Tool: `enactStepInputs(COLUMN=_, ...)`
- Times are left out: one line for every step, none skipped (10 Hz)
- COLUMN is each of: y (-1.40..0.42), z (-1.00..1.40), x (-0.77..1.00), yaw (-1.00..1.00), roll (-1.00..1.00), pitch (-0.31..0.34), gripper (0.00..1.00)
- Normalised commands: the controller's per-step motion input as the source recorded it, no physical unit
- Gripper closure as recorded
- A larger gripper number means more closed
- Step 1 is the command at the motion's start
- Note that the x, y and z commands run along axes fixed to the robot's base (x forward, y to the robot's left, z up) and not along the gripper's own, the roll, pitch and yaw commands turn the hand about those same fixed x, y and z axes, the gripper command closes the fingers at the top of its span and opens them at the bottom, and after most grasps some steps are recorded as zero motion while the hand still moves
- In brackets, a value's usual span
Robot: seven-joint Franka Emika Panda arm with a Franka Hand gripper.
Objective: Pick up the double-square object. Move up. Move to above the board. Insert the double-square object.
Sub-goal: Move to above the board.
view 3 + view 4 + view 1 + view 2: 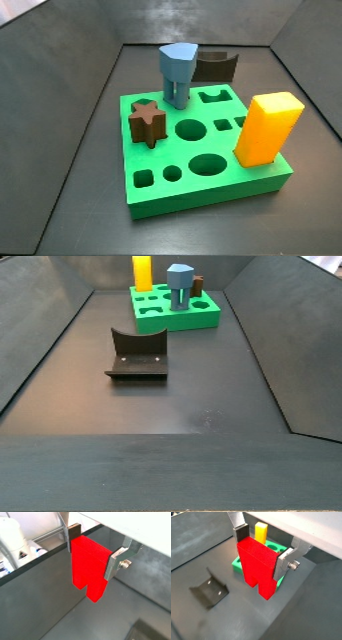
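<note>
My gripper point(89, 559) is shut on the double-square object point(88, 568), a bright red block that hangs notch-down between the silver fingers point(115, 566), above the dark floor. It shows the same way in both wrist views: gripper point(262, 552), red block point(258, 567). The green board point(236, 565) lies just behind the block, partly hidden by it. In both side views the board point(201, 192) point(201, 318) shows its shaped holes. Neither the gripper nor the red block shows in the side views.
A tall yellow block point(266, 127) point(260, 532), a brown star block point(147, 122) and a blue-grey block point(177, 75) stand on the board. The fixture point(138, 356) point(210, 591) stands on the floor. Dark walls point(54, 336) enclose the floor.
</note>
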Motion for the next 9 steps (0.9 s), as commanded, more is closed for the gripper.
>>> enactStepInputs(y=-1.0, z=0.06, x=0.47, yaw=0.01, roll=-0.02, pitch=0.119, gripper=1.0)
enactStepInputs(y=-1.0, z=0.07, x=0.47, yaw=0.01, roll=0.0, pitch=0.115, gripper=1.0)
enactStepInputs(y=-1.0, z=0.07, x=0.48, yaw=0.01, roll=0.0, pitch=0.122, gripper=1.0)
enactStepInputs(y=-1.0, z=0.07, x=0.49, yaw=0.0, roll=-0.02, pitch=0.124, gripper=1.0)
enactStepInputs(y=-1.0, z=0.08, x=0.5, yaw=0.01, roll=0.01, pitch=0.13, gripper=1.0)
enactStepInputs(y=-1.0, z=0.08, x=0.52, yaw=0.01, roll=0.0, pitch=0.138, gripper=1.0)
enactStepInputs(y=-1.0, z=0.09, x=0.54, yaw=0.01, roll=0.02, pitch=0.143, gripper=1.0)
enactStepInputs(y=-0.91, z=0.09, x=0.51, yaw=0.01, roll=0.02, pitch=0.149, gripper=1.0)
enactStepInputs(y=-0.7, z=0.08, x=0.42, yaw=0.0, roll=0.02, pitch=0.153, gripper=1.0)
